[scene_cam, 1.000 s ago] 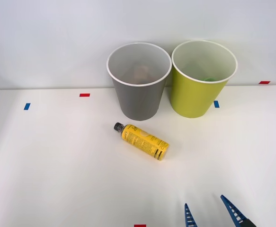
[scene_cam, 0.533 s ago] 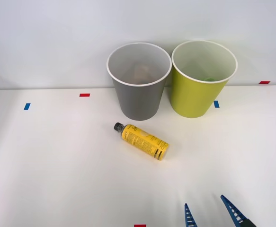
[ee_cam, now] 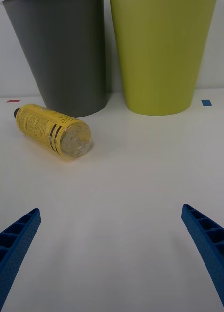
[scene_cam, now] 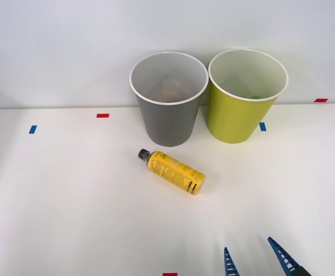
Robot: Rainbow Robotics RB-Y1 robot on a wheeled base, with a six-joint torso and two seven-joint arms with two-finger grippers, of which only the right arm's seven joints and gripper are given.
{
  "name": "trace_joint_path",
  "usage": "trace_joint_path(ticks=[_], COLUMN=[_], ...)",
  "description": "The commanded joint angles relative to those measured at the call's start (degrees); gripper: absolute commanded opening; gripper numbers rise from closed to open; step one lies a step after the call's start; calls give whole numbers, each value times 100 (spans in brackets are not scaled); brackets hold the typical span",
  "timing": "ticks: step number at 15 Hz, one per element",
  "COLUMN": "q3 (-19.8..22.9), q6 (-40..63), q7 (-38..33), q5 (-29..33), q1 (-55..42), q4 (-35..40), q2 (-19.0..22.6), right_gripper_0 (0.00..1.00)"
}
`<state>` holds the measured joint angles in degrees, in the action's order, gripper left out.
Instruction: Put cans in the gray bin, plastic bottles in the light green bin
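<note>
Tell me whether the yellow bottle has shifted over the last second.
No. The yellow bottle lies in the same spot before the gray bin, cap toward it.

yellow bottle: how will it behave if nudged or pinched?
The yellow bottle lies on its round side on the smooth table, so a nudge would probably roll it. Its see-through base suggests thin plastic, likely light, and perhaps slippery when squeezed.

The right gripper (scene_cam: 255, 257) enters at the near right edge of the front view, low over the table (scene_cam: 69, 218). Its two blue ribbed fingers (scene_cam: 230, 263) point forward, spread wide apart with nothing between them. In the wrist view the fingers (ee_cam: 14, 243) sit at opposite corners, jaws fully parted, tips just above the white surface.
</note>
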<state>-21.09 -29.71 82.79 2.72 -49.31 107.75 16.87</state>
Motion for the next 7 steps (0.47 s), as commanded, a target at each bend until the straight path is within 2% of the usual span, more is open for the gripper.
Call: trace_joint_path(ticks=[1, 7], q3=[0, 0], q6=[0, 0], q7=[0, 0], q5=[0, 0], q1=[0, 0], q4=[0, 0], q2=[0, 0], right_gripper_0=[100, 100])
